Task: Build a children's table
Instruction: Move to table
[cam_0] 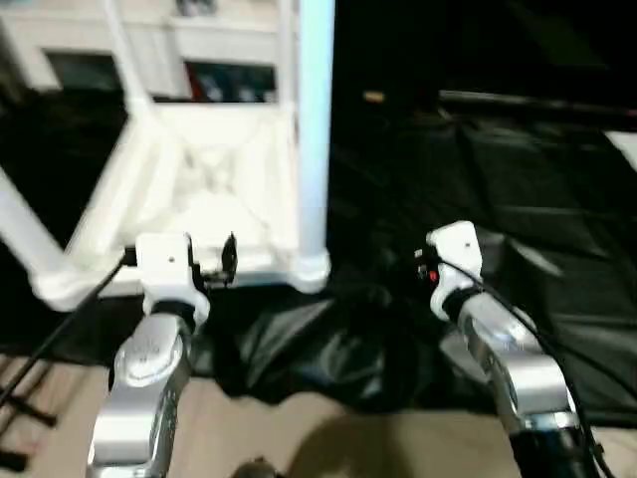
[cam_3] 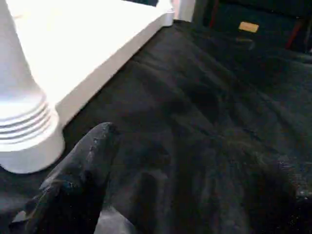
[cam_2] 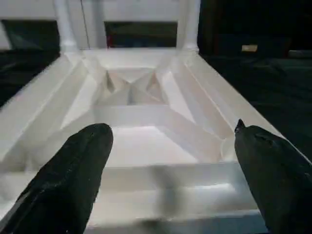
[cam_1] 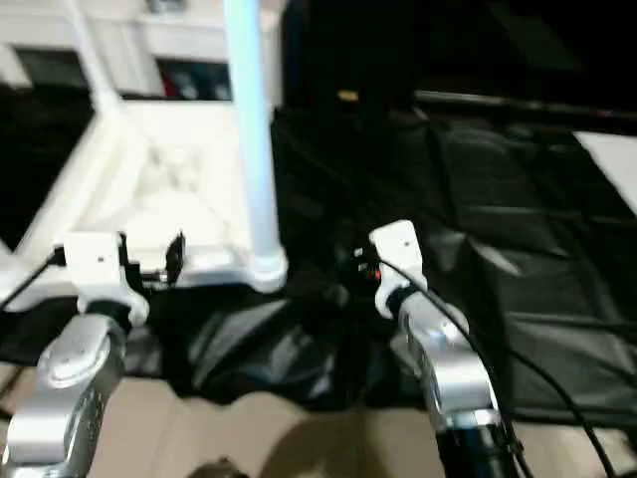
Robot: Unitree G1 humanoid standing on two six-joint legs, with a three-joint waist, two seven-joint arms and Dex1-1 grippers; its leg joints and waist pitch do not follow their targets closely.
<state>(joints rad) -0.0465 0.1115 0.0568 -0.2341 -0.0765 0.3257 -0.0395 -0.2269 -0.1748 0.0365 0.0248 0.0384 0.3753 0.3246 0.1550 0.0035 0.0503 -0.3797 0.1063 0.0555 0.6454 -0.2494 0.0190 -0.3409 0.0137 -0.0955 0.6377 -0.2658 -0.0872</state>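
Hovering wide open and empty, the left gripper [cam_2: 165, 161] faces the near rim of the upturned tabletop [cam_2: 146, 141], which lies on black sheeting [cam_0: 478, 199] with legs [cam_0: 316, 129] already standing in its sockets. The right gripper [cam_3: 195, 195], also open, hangs beside the near corner socket. The plastic looks light, stiff and slick, so the rim seems the best hold; the left wrist view shows the ribbed underside.
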